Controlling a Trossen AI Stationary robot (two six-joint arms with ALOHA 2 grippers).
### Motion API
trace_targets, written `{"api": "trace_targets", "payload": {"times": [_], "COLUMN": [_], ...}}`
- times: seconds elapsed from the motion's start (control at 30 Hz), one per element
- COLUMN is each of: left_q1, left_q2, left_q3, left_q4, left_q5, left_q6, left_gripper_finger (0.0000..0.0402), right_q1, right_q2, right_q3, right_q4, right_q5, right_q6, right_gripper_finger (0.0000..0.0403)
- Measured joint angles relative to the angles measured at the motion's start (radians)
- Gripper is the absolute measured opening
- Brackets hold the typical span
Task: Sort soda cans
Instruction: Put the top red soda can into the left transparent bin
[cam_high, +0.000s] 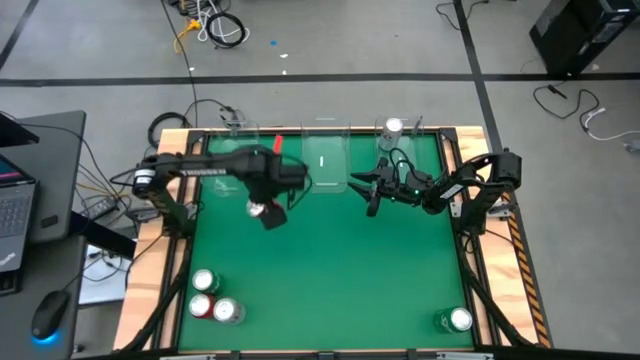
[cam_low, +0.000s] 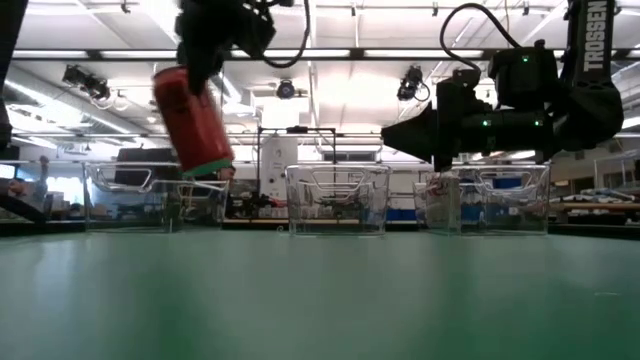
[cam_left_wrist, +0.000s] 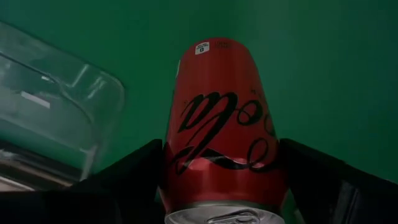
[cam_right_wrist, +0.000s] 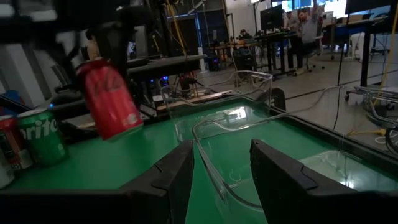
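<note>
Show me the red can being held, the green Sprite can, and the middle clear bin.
red can (cam_left_wrist: 221, 130), left wrist view, on its red side.
green Sprite can (cam_right_wrist: 42, 137), right wrist view, on its label.
middle clear bin (cam_low: 337, 201), low view, on its front wall.

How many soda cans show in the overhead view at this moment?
6: a red can in the left gripper above the mat, three clustered at the near-left corner, one at the near-right corner, one in the far-right bin.

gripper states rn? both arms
Left gripper: closed on a red can, lifted off the table.
Right gripper: open, empty, near the middle clear bin.
</note>
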Motion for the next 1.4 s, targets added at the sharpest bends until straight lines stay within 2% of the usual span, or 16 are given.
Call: {"api": "trace_targets", "payload": {"times": [0.1,0.33,0.7,0.9,1.17,1.3,1.4], "left_q1": [0.066,0.223,0.488,0.617,0.748,0.771,0.777], "left_q2": [0.0,0.0,0.0,0.0,0.037,0.088,0.142], "left_q3": [0.035,0.091,0.13,0.13,0.126,0.125,0.125], "left_q4": [-0.002,-0.002,-0.001,0.0,-0.002,-0.001,0.001], "left_q5": [-0.008,-0.133,-0.143,-0.28,-0.256,-0.23,-0.174], "left_q6": [0.018,0.05,0.201,0.285,0.378,0.43,0.466], "left_gripper_finger": [0.0309,0.0309,0.0309,0.0309,0.0309,0.0309,0.0309], "right_q1": [0.0,0.0,0.0,0.0,0.0,0.0,0.0], "right_q2": [0.0,0.0,0.0,0.0,0.0,0.0,0.0], "right_q3": [0.0,0.0,0.0,0.0,0.0,0.0,0.0], "right_q4": [0.0,0.0,-0.002,-0.002,-0.002,-0.002,-0.003], "right_q5": [0.0,0.0,0.0,0.0,0.0,0.0,0.0], "right_q6": [0.0,0.0,-0.001,-0.001,-0.001,-0.001,-0.001], "right_gripper_finger": [0.0167,0.0166,0.0166,0.0167,0.0168,0.0167,0.0168]}}
